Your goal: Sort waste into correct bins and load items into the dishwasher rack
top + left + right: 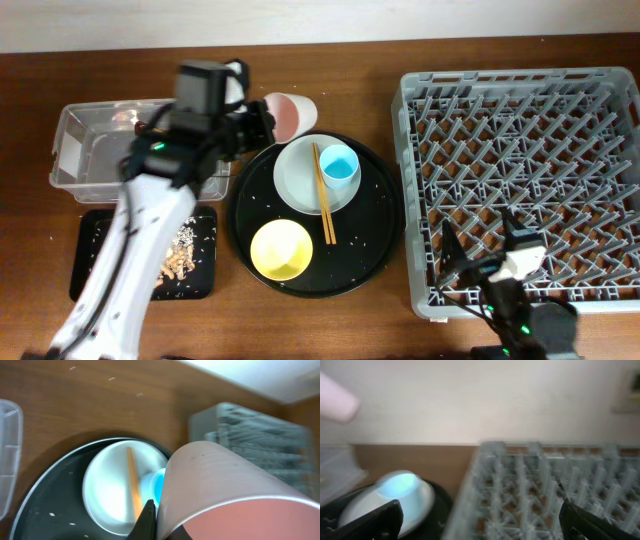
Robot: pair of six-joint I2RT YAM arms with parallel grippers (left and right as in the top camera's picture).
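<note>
My left gripper [262, 122] is shut on the rim of the pink cup [291, 114], held on its side just above the back edge of the round black tray [372, 232]. Up close, the pink cup [235, 490] fills the lower right of the left wrist view, its wall pinched at my left gripper [155, 521]. On the tray sit the grey-blue plate [298, 182], the chopsticks [323, 195] lying across it, the light blue cup [340, 166] and the yellow bowl [282, 249]. My right gripper [480, 238] hangs open and empty over the front edge of the dishwasher rack [520, 170].
The clear tub [95, 150] stands at the back left. In front of it the flat black tray [100, 262] holds beige food scraps [180, 256]. White crumbs dot the round tray. My left arm stretches over both bins.
</note>
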